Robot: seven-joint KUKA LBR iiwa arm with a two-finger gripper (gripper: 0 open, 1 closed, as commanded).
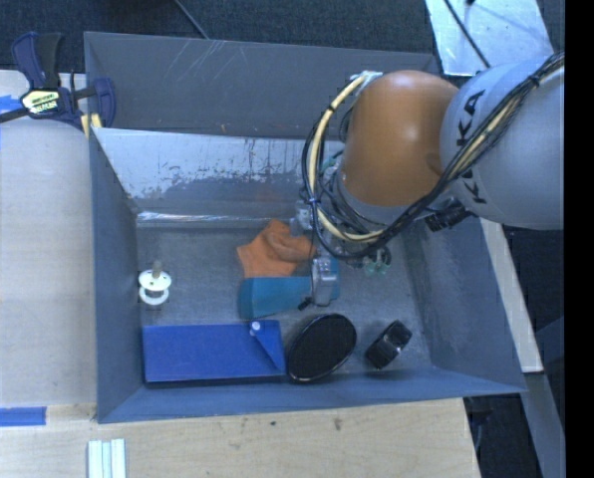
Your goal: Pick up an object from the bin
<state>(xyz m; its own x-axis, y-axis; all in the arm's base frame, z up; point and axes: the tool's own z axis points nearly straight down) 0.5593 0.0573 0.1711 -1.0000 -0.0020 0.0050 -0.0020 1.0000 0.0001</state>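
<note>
You've got the gripper point(324, 281) down low in the grey bin point(113, 267), mid-floor, hanging under the orange wrist cover. You can't tell from this view whether it's open or closed, and nothing is visibly held.

Likely target is the teal cylinder-like thing point(269, 298). It lies on the bin floor with its long axis running left-right in the view, and its right end sits right at the gripper tip, touching or just beside it. So the thing lies to the gripper's left, and the gripper is at its end, not over its middle. My guess is you'd need to shift left along that axis to get across the body, or take it by the end as is.

Neighbours:
- An orange crumpled cloth-like thing point(267, 251) lies just behind the teal one, near the gripper.
- A black oval disc point(322, 348) sits just in front.
- A small black block point(388, 345) lies front right.
- A flat blue box point(202, 355) lies along the front wall.
- A small white knob-like piece point(154, 288) sits well apart on the left.

Risk is dragging the cloth along.
</note>
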